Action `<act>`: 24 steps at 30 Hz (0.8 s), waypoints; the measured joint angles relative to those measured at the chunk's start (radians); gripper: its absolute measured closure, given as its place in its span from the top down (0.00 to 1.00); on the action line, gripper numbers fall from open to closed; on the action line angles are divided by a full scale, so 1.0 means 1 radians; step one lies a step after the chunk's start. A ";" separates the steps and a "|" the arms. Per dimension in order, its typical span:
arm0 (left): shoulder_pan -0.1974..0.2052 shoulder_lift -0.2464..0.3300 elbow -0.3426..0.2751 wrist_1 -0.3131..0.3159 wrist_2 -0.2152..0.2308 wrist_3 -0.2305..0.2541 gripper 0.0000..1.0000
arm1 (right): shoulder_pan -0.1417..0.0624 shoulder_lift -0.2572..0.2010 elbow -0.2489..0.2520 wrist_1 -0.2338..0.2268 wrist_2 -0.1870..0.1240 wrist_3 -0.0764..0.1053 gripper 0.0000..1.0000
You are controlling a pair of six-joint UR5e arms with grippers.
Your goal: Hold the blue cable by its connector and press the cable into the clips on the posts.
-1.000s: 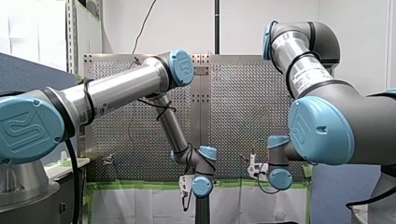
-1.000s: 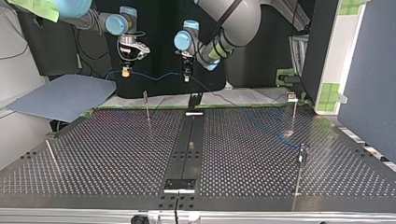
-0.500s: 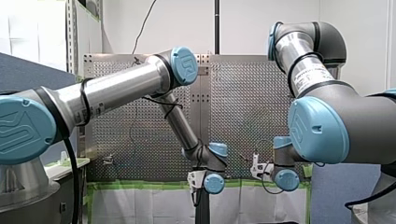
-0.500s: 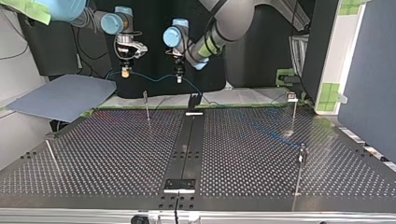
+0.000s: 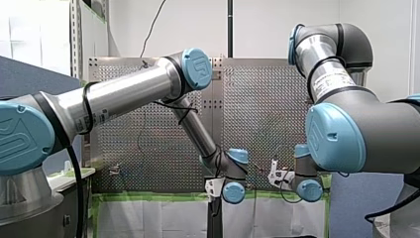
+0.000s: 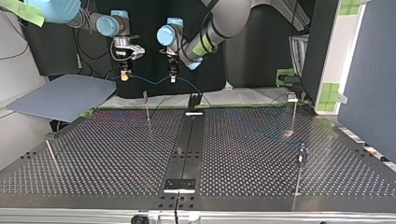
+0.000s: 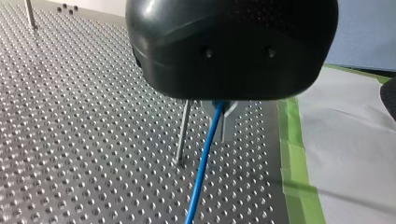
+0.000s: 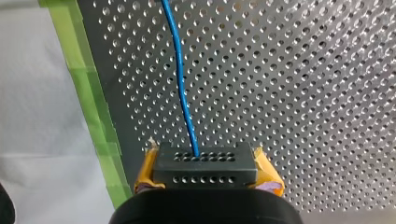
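Observation:
In the right wrist view, yellow pads [image 8: 145, 171] are shut on a black perforated connector [image 8: 205, 164], and the blue cable [image 8: 180, 70] runs out ahead of it over the perforated plate. At the back of the top view my right gripper [image 6: 124, 75] holds that end above the table's far edge. To its right there, my left gripper [image 6: 173, 77] is shut on the cable [image 6: 150, 82], which sags between the two. In the left wrist view the cable [image 7: 203, 163] comes out between the metal fingers [image 7: 229, 122], beside a thin post [image 7: 183, 130].
Thin clip posts stand on the perforated table [image 6: 116, 154]: one near the back [image 6: 147, 106], two at the top view's right [image 6: 294, 113] [image 6: 301, 161], one at its left [image 6: 52, 157]. A black rail [image 6: 187, 144] runs down the middle. Green tape [image 7: 292, 154] edges the plate.
Both arms have carried the cable toward the top view's left; in the front view both wrists moved right and slightly higher. The grips are unchanged.

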State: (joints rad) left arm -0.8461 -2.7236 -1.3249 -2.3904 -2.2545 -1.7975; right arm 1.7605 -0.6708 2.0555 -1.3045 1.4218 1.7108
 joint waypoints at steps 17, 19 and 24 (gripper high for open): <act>-0.003 -0.066 0.099 -0.064 0.038 0.043 0.00 | -0.028 0.009 -0.025 -0.020 -0.143 0.002 0.00; -0.002 -0.074 0.112 -0.077 0.040 0.040 0.00 | -0.034 0.020 -0.033 -0.020 -0.160 0.000 0.00; 0.005 -0.081 0.156 -0.091 0.042 0.038 0.00 | -0.065 0.060 -0.066 -0.009 -0.173 -0.006 0.00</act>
State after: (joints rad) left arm -0.8411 -2.8045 -1.1692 -2.4815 -2.2128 -1.7600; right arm 1.6954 -0.6106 1.9896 -1.3137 1.2485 1.7050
